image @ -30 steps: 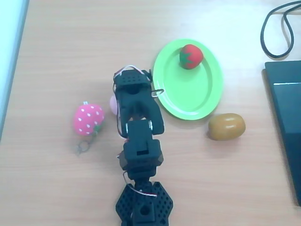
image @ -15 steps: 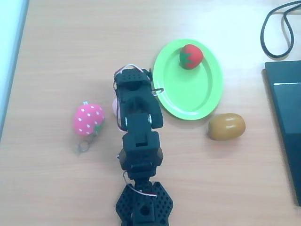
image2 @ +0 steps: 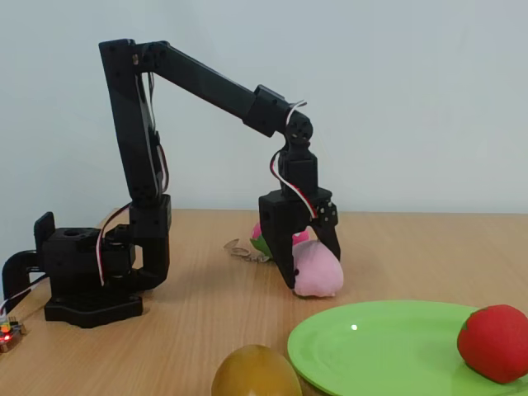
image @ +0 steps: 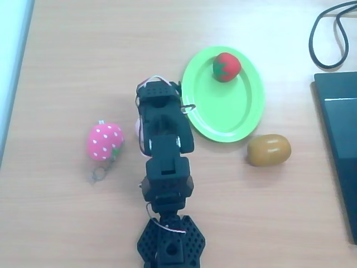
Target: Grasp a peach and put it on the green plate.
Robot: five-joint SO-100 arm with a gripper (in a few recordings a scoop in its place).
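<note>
The black gripper straddles the peach on the table, fingers narrowed around it and apparently gripping, though contact is hard to confirm; the toy sits just beside the green plate, which already carries a red strawberry.

The pale pink plush peach is resting on the table, just left of the lime-green oval plate, which is lying flat nearer the fixed camera.
</note>
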